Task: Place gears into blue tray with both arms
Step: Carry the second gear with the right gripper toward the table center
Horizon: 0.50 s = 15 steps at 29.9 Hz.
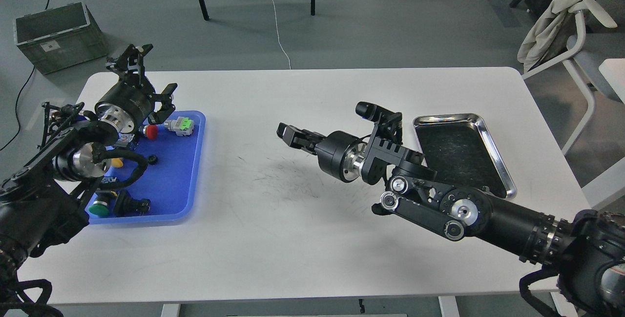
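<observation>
A single head-mounted camera looked forward and down at the white worktop from the near edge. Both arms entered from the lower corners. The floor beyond the far edge filled the upper frame.

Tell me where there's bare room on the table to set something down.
Free: the white table between the blue tray and steel tray, and along its near edge. Crowded: the blue tray, with push-button switches and a gear.
</observation>
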{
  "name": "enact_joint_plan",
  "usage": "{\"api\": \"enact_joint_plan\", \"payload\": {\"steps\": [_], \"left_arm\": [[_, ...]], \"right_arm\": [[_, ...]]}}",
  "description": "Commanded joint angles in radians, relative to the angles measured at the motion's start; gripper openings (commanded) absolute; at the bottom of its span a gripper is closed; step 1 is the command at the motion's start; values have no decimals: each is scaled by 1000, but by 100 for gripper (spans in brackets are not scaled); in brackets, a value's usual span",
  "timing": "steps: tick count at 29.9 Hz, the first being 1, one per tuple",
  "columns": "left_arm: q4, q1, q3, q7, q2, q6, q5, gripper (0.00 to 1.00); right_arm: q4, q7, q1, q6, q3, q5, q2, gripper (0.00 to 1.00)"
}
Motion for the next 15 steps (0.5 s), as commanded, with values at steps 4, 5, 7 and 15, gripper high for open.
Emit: {"api": "enact_joint_plan", "payload": {"steps": [4,5,7,15], "left_arm": [[2,-9,1,0,1,1,0,98],[2,-9,1,0,1,1,0,98],[2,-8,1,0,1,2,0,98],[2,-6,1,0,3,-1,0,98]], "right_arm": [[-183,0,-5,-16,-123,-16,30,2],[-194,0,-8,-17,-128,-17,30,2],[-182,2,-10,-14,-130,-17,30,2],[-132,16,-42,-21,-134,-16,30,2]]}}
